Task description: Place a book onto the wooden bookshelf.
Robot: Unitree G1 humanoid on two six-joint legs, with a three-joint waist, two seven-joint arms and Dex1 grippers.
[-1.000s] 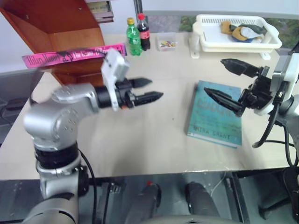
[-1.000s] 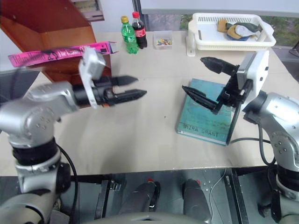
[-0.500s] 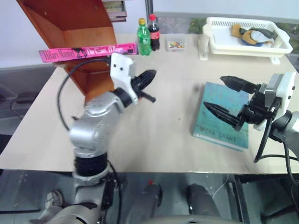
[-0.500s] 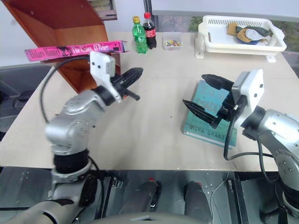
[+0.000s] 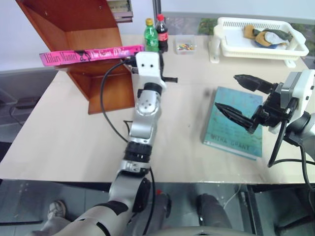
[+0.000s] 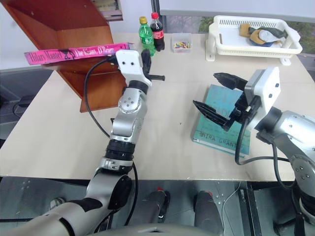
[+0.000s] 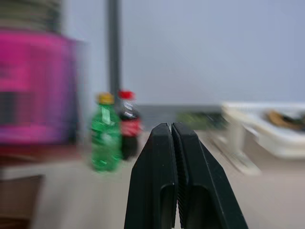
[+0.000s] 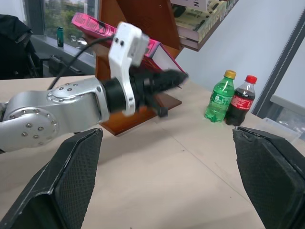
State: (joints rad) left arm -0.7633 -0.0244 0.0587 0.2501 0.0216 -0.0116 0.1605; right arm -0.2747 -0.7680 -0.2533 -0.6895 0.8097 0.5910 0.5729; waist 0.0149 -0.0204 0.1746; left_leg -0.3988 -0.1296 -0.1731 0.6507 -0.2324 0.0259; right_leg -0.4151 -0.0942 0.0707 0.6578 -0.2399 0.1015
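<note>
Beige tabletop (image 5: 74,132) carries the whole setup; grey wall behind. Wooden bookshelf (image 5: 74,29), reddish-brown, stands at the table's far left corner. Book (image 5: 88,54), the bright pink paperback, lies flat on a shelf board with its near end overhanging toward the table centre. Judged as placed, though not pushed fully in.

White basket (image 5: 256,44) with cloth items sits far right. Teal book (image 5: 236,120) lies flat on the table right of centre, untouched.

Change over the last second: left gripper (image 7: 172,143) had its jaws apart and pointed across the table; now the arm is stretched forward, the wrist has swung up, and the fingers are pressed together with nothing between them. It sits just beside the pink book's overhanging end; contact cannot be confirmed. Reading: a closed-finger nudge to seat the book deeper looks like the step in hand.

Right gripper (image 5: 246,101) hovers over the teal book, jaws spread wide, empty, essentially unmoved.

Green bottle (image 5: 150,35) and cola bottle (image 5: 162,33) stand close behind the left gripper. Risk: a forward push could clip them.

Small clear box (image 5: 185,46) of bits sits beside the bottles.
</note>
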